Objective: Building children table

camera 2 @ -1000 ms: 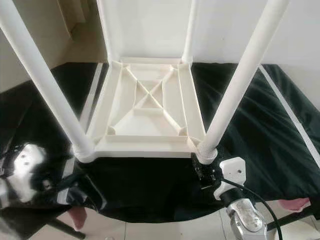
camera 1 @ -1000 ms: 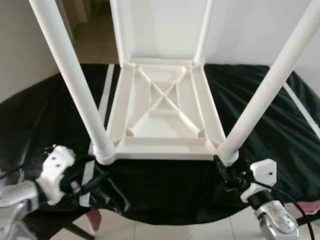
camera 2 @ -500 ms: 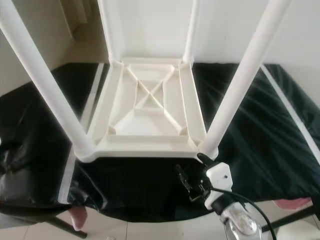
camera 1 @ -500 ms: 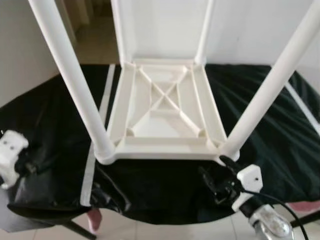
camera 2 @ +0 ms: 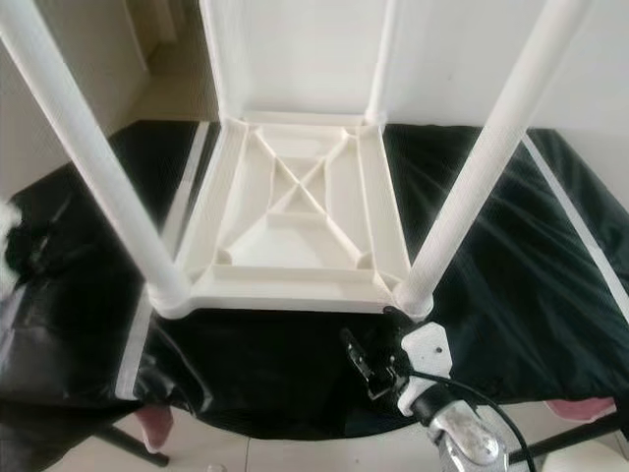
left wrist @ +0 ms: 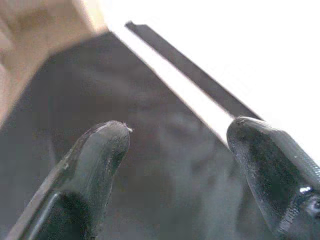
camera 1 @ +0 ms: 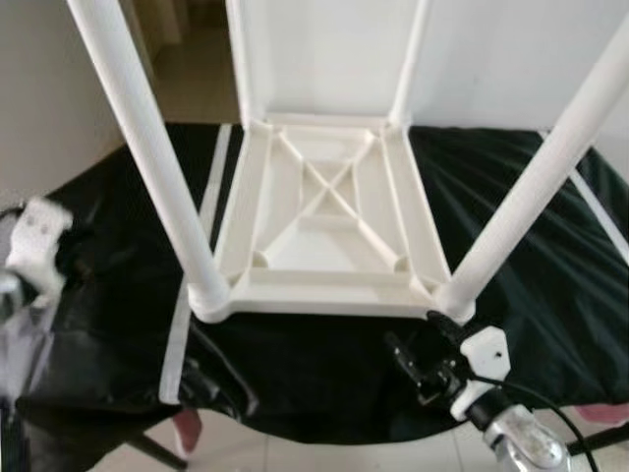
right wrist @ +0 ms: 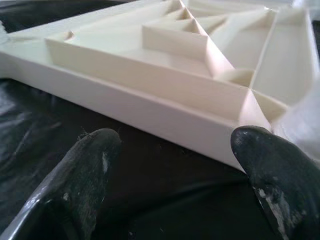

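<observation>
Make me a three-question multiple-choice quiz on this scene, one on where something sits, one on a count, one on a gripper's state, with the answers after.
1. Where does the upturned white plastic children's table rest?
A. On the black cloth-covered surface
B. On the tiled floor
C. On a wooden shelf

2. How many white tube legs stand fitted in the table's corners?
A. Two
B. Three
C. Four

3. How is the right gripper?
A. Shut on a leg
B. Open, holding nothing
C. Shut on the cloth

Answers: 1 A, the table's ribbed underside faces up with the black cloth spread beneath it. 2 C, two near legs and two far legs rise from the four corners. 3 B, its black fingers stand apart before the table's edge with only cloth between them.
</observation>
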`<state>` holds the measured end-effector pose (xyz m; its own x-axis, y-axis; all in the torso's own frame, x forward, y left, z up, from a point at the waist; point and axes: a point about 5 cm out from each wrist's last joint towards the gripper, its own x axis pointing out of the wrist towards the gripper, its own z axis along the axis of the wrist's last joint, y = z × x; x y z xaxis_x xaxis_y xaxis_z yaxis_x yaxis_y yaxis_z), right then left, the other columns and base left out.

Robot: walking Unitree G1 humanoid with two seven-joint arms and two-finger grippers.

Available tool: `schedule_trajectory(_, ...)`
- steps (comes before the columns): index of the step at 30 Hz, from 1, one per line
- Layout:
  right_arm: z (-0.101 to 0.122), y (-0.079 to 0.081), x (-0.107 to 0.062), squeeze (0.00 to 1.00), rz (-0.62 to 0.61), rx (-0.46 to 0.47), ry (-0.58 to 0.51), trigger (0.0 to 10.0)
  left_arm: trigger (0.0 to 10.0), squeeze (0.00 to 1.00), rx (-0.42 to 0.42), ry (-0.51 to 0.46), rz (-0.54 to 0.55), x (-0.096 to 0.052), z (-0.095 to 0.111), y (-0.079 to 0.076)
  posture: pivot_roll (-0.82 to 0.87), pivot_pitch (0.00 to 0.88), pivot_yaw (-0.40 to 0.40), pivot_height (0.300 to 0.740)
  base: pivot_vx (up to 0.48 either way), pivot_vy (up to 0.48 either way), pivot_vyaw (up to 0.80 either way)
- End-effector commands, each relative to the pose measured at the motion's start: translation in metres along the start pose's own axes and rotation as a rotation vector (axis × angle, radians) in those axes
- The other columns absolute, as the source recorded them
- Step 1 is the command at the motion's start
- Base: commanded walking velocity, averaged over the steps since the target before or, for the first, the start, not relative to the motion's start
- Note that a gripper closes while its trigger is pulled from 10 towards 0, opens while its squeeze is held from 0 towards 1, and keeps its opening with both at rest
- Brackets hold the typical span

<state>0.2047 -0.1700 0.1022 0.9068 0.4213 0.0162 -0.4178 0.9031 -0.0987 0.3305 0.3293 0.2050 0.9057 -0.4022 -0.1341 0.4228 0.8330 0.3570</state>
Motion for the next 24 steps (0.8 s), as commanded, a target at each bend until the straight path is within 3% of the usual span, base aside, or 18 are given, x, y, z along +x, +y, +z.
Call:
schedule_trajectory(1, -0.011, -0.003, -0.004, 0.0, -0.02, 0.007, 0.058, 10.0, 10.0, 0.0, 0.018, 0.05, 0.472, 0.003, -0.007, 0.018, -0.04, 0.052, 0.007, 0.74, 0.0, 0.0, 0.0)
schedule_trajectory(2, -0.011, -0.003, -0.004, 0.0, -0.02, 0.007, 0.058, 10.0, 10.0, 0.0, 0.018, 0.05, 0.472, 0.003, -0.007, 0.018, -0.04, 0.052, 0.007, 0.74, 0.0, 0.0, 0.0)
schedule_trajectory(3, -0.013, -0.003, -0.005, 0.0, -0.024, 0.009, 0.062, 10.0, 10.0, 0.0, 0.003, 0.029, 0.499, 0.013, 0.0, 0.018, -0.05, 0.046, 0.013, 0.74, 0.0, 0.0, 0.0)
schedule_trajectory(7, -0.014, -0.005, -0.013, 0.0, -0.05, -0.011, 0.065, 10.0, 10.0, 0.0, -0.038, -0.038, 0.466, 0.033, 0.014, 0.01, -0.06, 0.043, 0.014, 0.74, 0.0, 0.0, 0.0)
schedule_trajectory(9, -0.014, -0.005, -0.013, 0.0, -0.05, -0.011, 0.065, 10.0, 10.0, 0.0, -0.038, -0.038, 0.466, 0.033, 0.014, 0.01, -0.06, 0.043, 0.014, 0.74, 0.0, 0.0, 0.0)
schedule_trajectory(13, -0.018, -0.014, -0.032, 0.0, -0.151, -0.028, 0.111, 10.0, 10.0, 0.0, -0.068, -0.107, 0.404, 0.05, 0.03, 0.001, -0.07, 0.041, 0.013, 0.74, 0.0, 0.0, 0.0)
schedule_trajectory(16, -0.017, -0.017, -0.037, 0.0, -0.199, -0.025, 0.11, 10.0, 10.0, 0.0, -0.078, -0.138, 0.364, 0.056, 0.035, -0.003, -0.08, 0.043, 0.017, 0.74, 0.0, 0.0, 0.0)
schedule_trajectory(22, -0.015, -0.024, -0.042, 0.0, -0.309, -0.047, 0.094, 10.0, 10.0, 0.0, -0.071, -0.238, 0.111, 0.077, 0.048, -0.032, -0.1, 0.046, 0.027, 0.74, 0.0, 0.0, 0.0)
schedule_trajectory(24, -0.014, -0.027, -0.039, 0.0, -0.329, -0.05, 0.096, 10.0, 10.0, 0.0, -0.006, -0.223, 0.016, 0.082, 0.047, -0.046, -0.1, 0.047, 0.027, 0.74, 0.0, 0.0, 0.0)
